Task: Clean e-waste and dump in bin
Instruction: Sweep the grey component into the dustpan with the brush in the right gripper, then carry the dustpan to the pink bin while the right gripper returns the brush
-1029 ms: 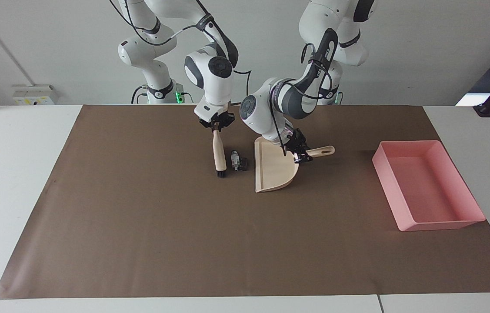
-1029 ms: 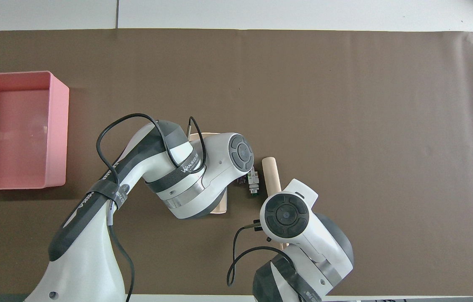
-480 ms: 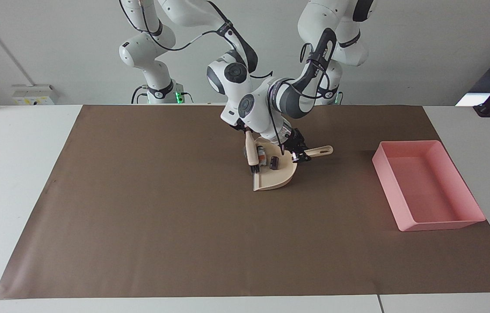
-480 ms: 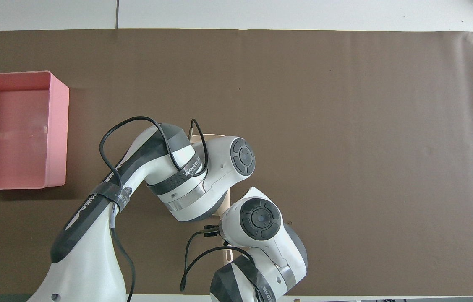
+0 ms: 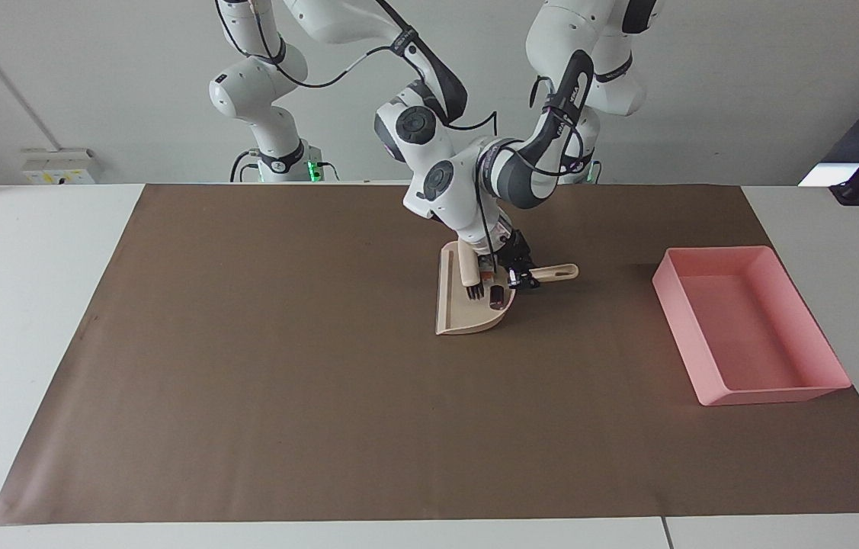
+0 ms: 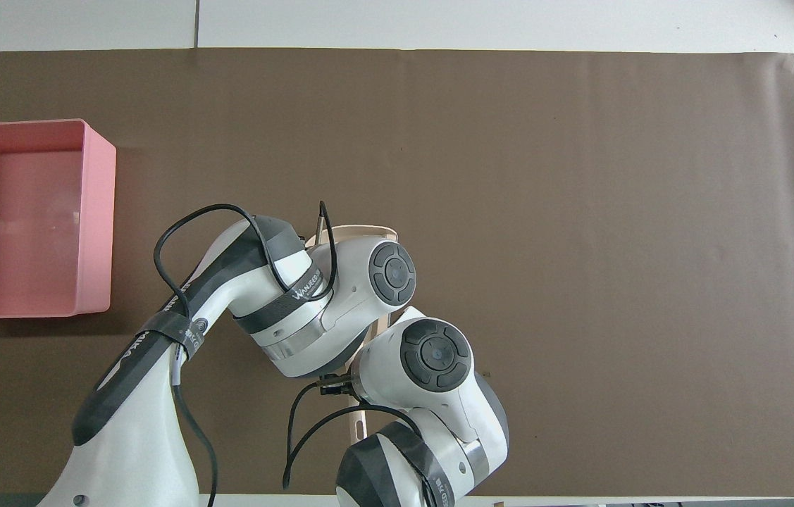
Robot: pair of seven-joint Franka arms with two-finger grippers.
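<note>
The beige dustpan (image 5: 459,316) lies on the brown mat in the middle of the table. My left gripper (image 5: 518,276) is shut on the dustpan's handle (image 5: 557,271). The black e-waste bit (image 5: 497,296) lies in the pan near the handle end. The whitish-grey bit with the orange mark (image 5: 485,267) sits beside it, partly hidden by my left wrist. My right arm holds the brush (image 5: 468,273) tilted, with its bristles (image 5: 473,290) down in the pan. My right gripper is hidden by my left wrist. In the overhead view both arms cover all but the pan's rim (image 6: 361,228).
The pink bin (image 5: 674,316) stands on the mat toward the left arm's end of the table and holds nothing; it also shows in the overhead view (image 6: 98,211). The brown mat (image 5: 284,366) covers most of the table.
My right arm has swept the brush toward the left arm's end, pushing both e-waste bits off the mat into the dustpan. The dustpan shifted slightly toward the right arm's end.
</note>
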